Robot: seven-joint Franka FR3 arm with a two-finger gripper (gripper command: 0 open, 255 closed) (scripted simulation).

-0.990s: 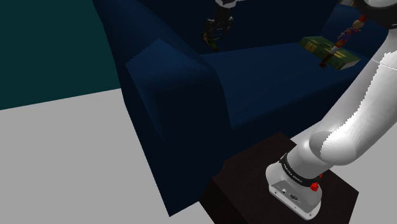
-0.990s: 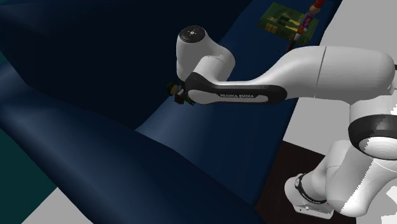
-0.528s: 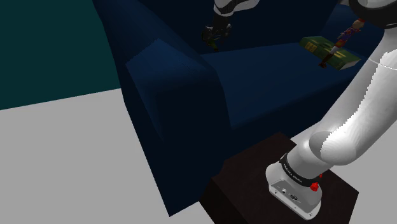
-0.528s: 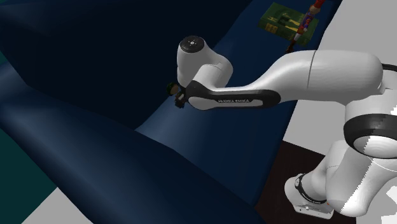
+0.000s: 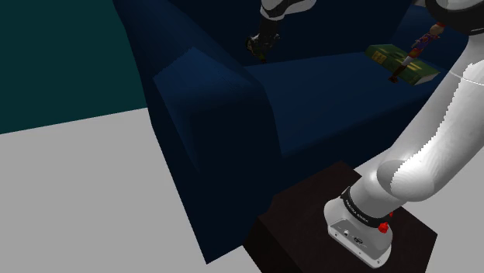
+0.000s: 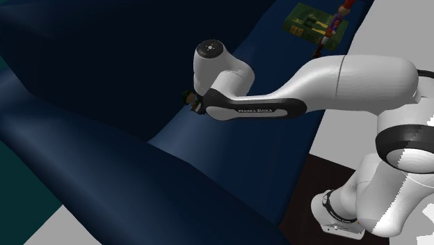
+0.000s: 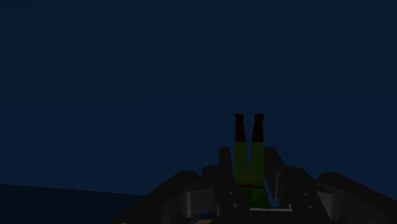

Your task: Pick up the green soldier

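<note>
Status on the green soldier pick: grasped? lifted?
Done: the gripper is at the green soldier, on the blue sofa where seat meets backrest. In hand: in the wrist view the fingers clasp its green legs, so the grasp looks made. Left: lifting it clear. The gripper sits low by the seat, and I cannot tell whether the soldier is off the cushion.

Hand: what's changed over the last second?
The hand dropped slightly toward the sofa seat early on, then held still. In the wrist view its fingers clasp the green soldier. The stand and green flat item stayed put.
</note>
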